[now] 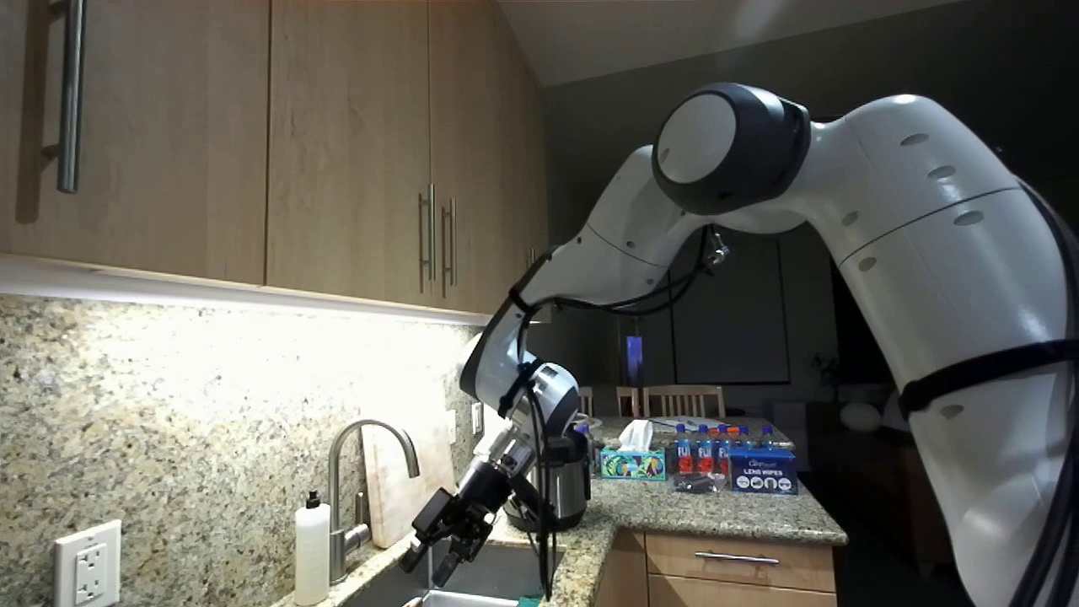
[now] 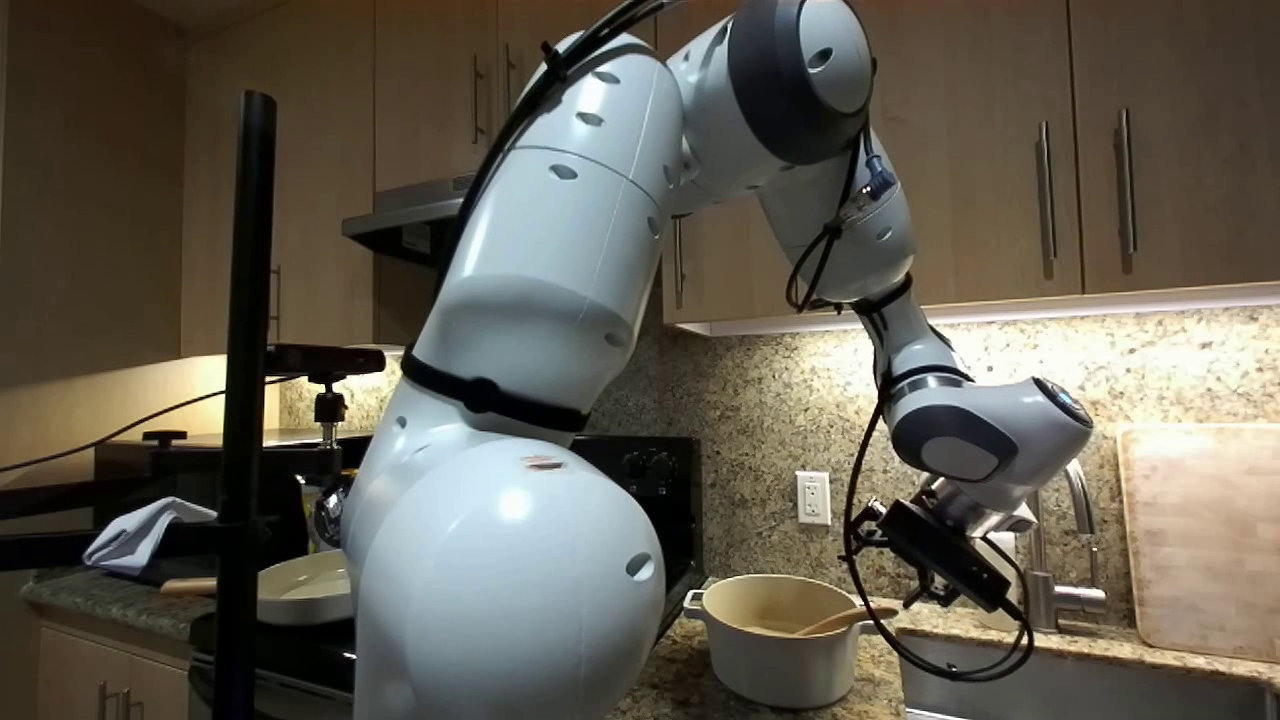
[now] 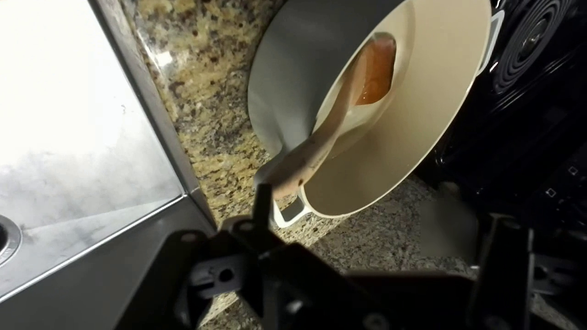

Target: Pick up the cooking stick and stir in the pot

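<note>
The cooking stick is a wooden spatula [image 2: 835, 621] leaning in a cream-and-grey pot [image 2: 785, 670], its handle end lying over a side handle of the pot. In the wrist view the stick [image 3: 316, 149] runs from its brown blade on the pot floor to near my left finger; the pot [image 3: 284, 78] fills the upper middle. My gripper [image 3: 383, 206] is open, with nothing between its fingers. In one exterior view the gripper [image 1: 426, 566] [image 2: 890, 560] hangs tilted, above and beside the handle end. Whether the left finger touches the stick cannot be told. The pot is out of view in the other exterior view.
A steel sink [image 3: 114, 156] lies beside the pot, with a faucet [image 1: 337, 480] and soap bottle [image 1: 313, 548] behind it. A cutting board [image 2: 1200, 540] leans on the wall. A black stove [image 3: 527, 119] borders the pot's other side. A dark steel appliance [image 1: 566, 485] stands behind the gripper.
</note>
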